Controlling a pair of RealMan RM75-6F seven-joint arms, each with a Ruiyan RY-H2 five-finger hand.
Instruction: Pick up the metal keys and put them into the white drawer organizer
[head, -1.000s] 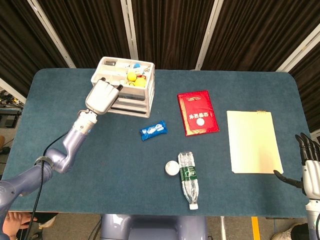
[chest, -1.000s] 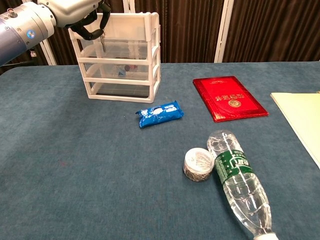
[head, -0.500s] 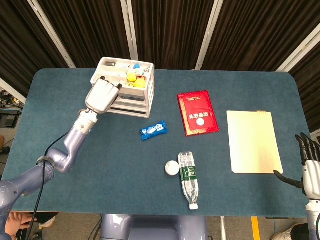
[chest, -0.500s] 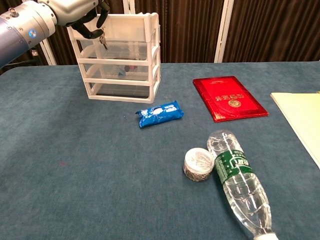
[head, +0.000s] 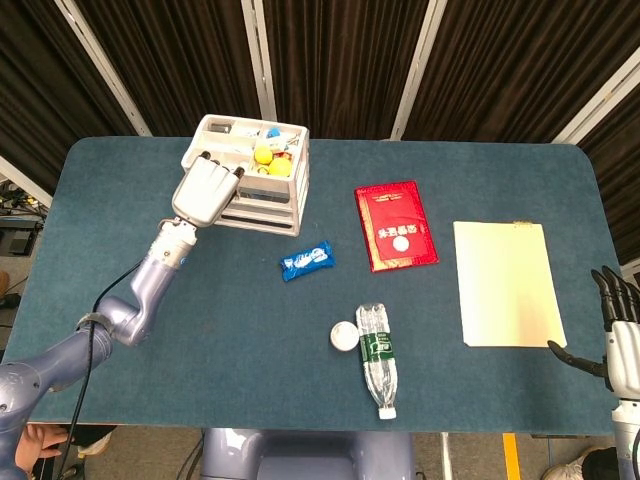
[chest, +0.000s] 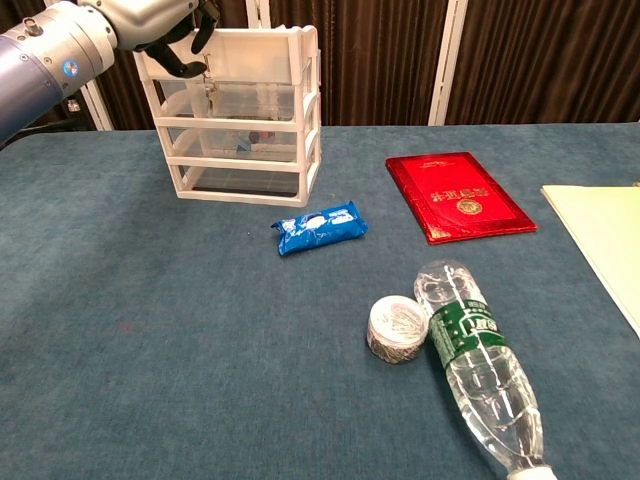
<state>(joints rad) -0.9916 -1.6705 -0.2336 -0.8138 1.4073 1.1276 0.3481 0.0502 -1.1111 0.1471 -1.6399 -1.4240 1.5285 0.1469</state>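
over the last second my left hand (head: 205, 191) crept a little toward the far side, up over the near-left corner of the white drawer organizer (head: 262, 205). in the chest view the metal keys (chest: 210, 88) have gone from tucked up under my fingers to dangling lower in front of the top tier. so i'm at the drop stage: keys are over or just in front of the organizer, not in it yet.

left hand state: fingers curled down, pinching the keys at the top; they hang free below my fingertips. head view only shows the back of my hand covering the organizer's near-left corner, so i can't tell from there whether the keys are inside the top tray's rim or just outside it. can't tell if my hand touches the rim either.

top tray already has yellow and other small items in it toward the right.

right hand (head: 618, 325) is at the near right edge of the table, fingers spread, holding nothing, well apart from everything.

next, by my read: nudge a bit further over the tray, then release.
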